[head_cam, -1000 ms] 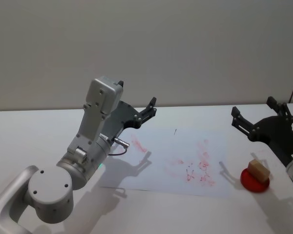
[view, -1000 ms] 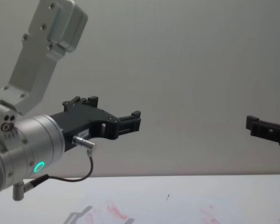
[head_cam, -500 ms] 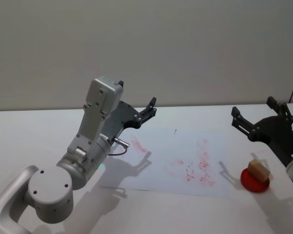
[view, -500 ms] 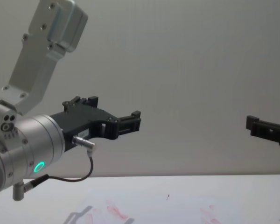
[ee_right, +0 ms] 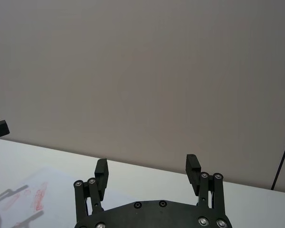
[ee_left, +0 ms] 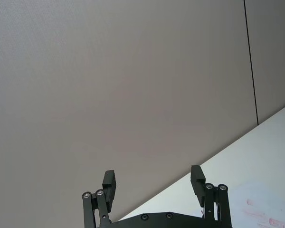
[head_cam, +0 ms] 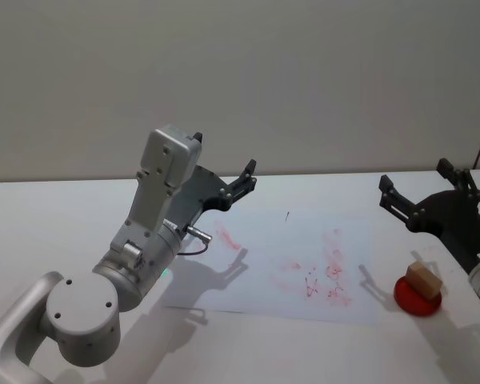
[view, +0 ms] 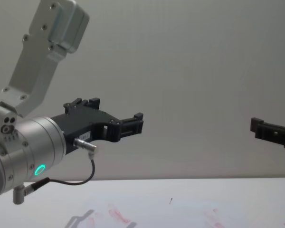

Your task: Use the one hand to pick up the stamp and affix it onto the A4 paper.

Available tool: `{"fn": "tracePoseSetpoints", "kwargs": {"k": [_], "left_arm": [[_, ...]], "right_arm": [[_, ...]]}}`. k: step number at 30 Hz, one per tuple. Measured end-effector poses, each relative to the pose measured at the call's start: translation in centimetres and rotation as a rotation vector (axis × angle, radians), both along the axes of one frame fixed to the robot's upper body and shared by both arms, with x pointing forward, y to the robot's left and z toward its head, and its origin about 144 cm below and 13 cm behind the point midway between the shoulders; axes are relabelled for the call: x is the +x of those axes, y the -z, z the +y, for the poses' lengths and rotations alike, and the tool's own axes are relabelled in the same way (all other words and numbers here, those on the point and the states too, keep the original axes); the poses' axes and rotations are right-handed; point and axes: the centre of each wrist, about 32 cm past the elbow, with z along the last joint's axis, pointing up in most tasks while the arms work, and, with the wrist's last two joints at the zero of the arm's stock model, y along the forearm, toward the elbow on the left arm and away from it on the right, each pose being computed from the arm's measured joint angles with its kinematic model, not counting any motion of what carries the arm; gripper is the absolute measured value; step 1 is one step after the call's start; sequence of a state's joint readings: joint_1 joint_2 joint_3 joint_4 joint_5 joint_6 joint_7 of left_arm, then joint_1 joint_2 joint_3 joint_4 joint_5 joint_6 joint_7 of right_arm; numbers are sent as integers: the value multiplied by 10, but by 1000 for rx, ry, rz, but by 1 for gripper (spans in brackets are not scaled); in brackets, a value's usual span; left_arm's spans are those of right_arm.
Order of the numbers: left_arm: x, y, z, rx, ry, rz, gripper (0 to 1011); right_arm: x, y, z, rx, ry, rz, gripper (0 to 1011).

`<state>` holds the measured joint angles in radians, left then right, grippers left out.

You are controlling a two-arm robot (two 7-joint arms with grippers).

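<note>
Hovering near stamp [head_cam: 423,278]: right gripper [head_cam: 413,177], spread; left gripper [ee_left: 152,172] raised.

The black plastic right gripper [head_cam: 420,182] hangs above the white table [head_cam: 56,216] with its jaws spread wide. Below those jaws and a little nearer the robot, the small light-brown wooden block stamp [head_cam: 422,278] sits on a round red pad [head_cam: 416,302]. The thin white A4 paper [head_cam: 304,232], smeared with pale red marks, lies flat beneath the space between these jaws and those of the black left gripper [head_cam: 240,184], raised near the sheet's far left corner.
</note>
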<state>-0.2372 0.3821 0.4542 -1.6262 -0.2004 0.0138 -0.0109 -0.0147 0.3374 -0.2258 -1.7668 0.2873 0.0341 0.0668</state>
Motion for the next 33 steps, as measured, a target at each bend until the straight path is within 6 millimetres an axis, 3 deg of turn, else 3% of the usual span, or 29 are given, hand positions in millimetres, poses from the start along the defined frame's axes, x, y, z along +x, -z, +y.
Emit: {"fn": "tracePoseSetpoints", "kwargs": {"k": [15, 33], "left_arm": [[0, 0, 0, 0, 0, 0, 1001], [0, 0, 0, 0, 0, 0, 1001]], "right_arm": [[0, -2, -9, -15, -2, 17, 1001], [-20, 3, -38, -102, 4, 179, 1001]]}}
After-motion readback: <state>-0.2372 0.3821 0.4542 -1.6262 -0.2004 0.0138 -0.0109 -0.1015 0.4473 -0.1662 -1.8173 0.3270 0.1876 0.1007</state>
